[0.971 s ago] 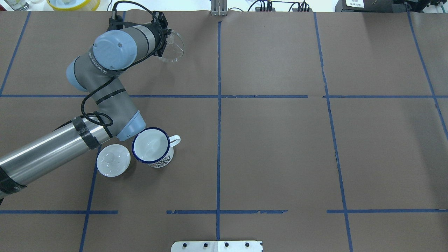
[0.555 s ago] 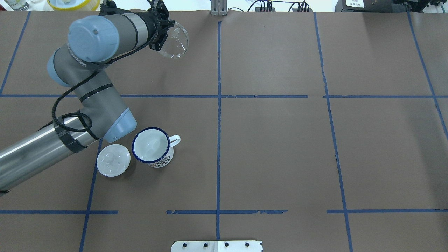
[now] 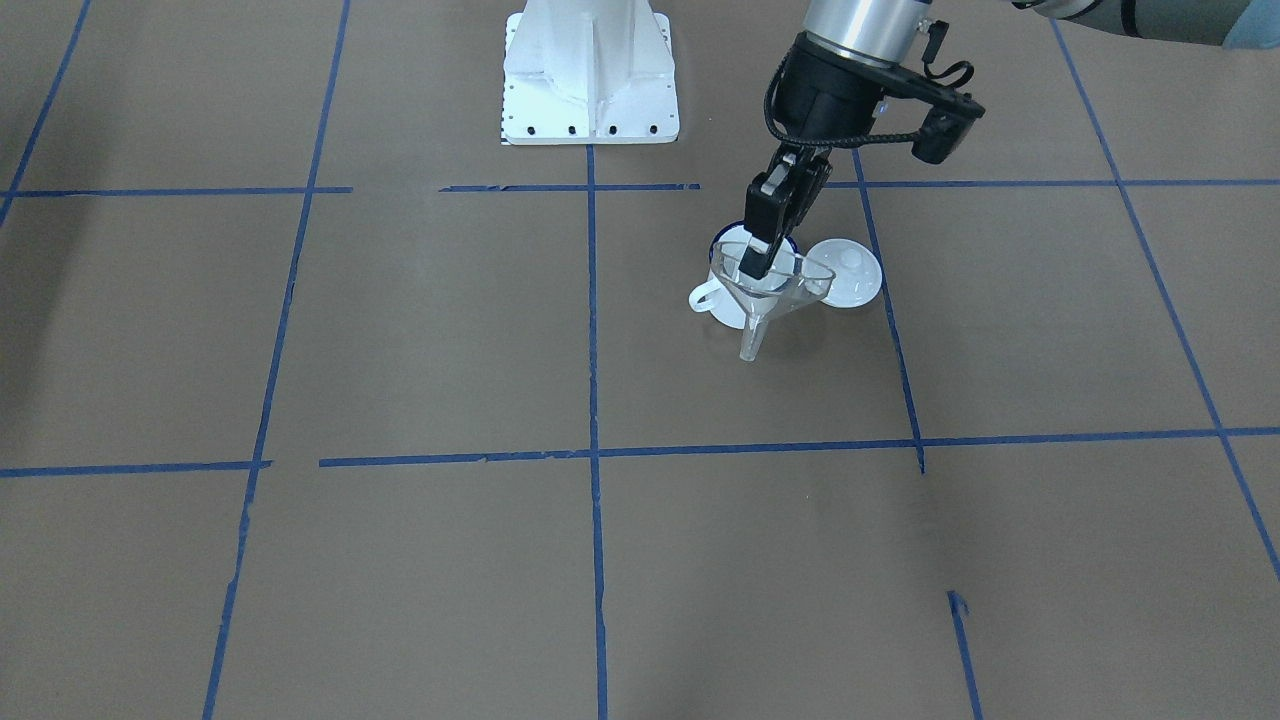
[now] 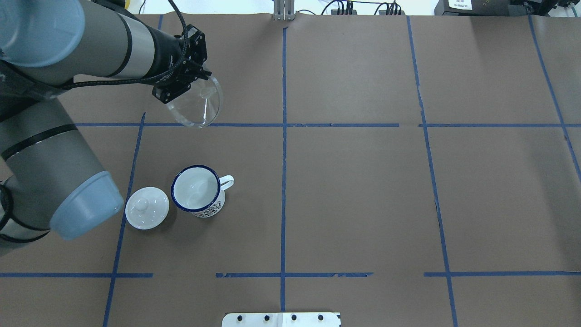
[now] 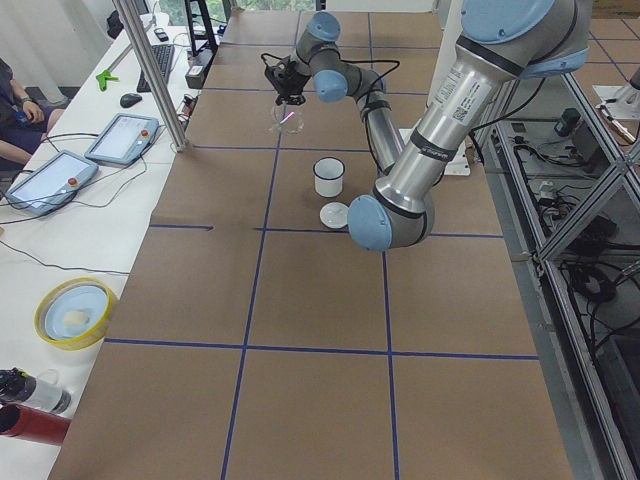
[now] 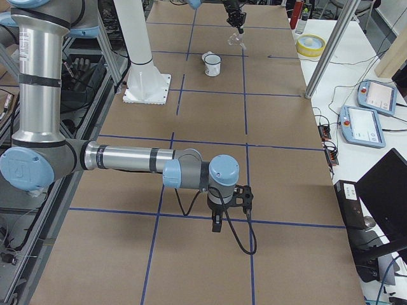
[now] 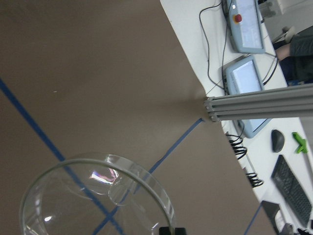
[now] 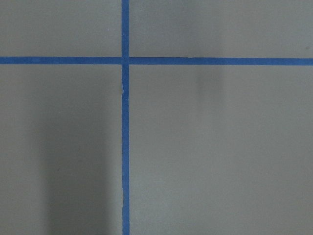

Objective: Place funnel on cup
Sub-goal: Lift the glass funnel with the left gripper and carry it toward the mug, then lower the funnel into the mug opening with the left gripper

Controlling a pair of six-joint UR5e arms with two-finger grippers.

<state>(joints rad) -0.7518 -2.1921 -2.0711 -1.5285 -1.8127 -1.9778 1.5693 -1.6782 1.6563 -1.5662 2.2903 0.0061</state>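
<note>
My left gripper (image 4: 199, 84) is shut on the rim of the clear funnel (image 4: 196, 109) and holds it in the air, spout down, beyond the cup (image 4: 196, 190). The cup is a white enamel mug with a dark blue rim, upright on the table, handle to the right. In the front-facing view the gripper (image 3: 756, 262) and the funnel (image 3: 776, 296) overlap the cup (image 3: 706, 297). The left wrist view shows the funnel's rim (image 7: 98, 196). My right gripper (image 6: 216, 223) hangs low over the table at the far right end; I cannot tell whether it is open.
A round white knobbed lid (image 4: 146, 207) lies just left of the cup. The left arm's elbow (image 4: 86, 204) hangs near the lid. The robot's white base plate (image 4: 281, 319) is at the near edge. Operators' tablets (image 5: 120, 138) lie past the far edge.
My left arm has risen and carried the funnel from the table's far edge back toward the cup. The cup and lid have not moved.
</note>
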